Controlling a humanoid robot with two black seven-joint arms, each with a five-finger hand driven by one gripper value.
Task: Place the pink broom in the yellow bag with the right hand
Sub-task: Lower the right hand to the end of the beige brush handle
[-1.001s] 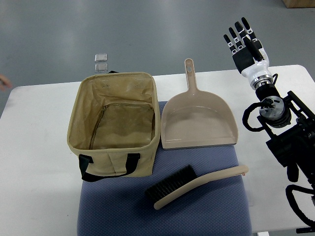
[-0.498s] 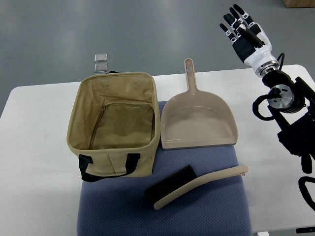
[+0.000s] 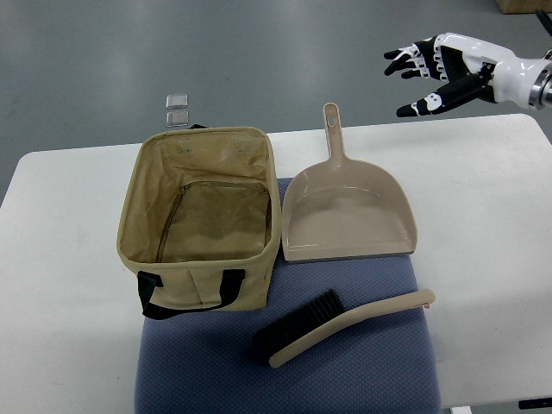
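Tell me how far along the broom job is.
Nothing done yet: the broom lies on the blue mat, untouched. The right robot hand hovers open above the table's far edge, holding nothing. Left: reach, grasp the broom, drop it into the empty bag.

White table [image 3: 69, 285] carries a blue mat [image 3: 345, 379] at 6 o'clock; bag [image 3: 200, 228], dustpan [image 3: 349, 216] and broom [image 3: 345, 323] rest on the mat.
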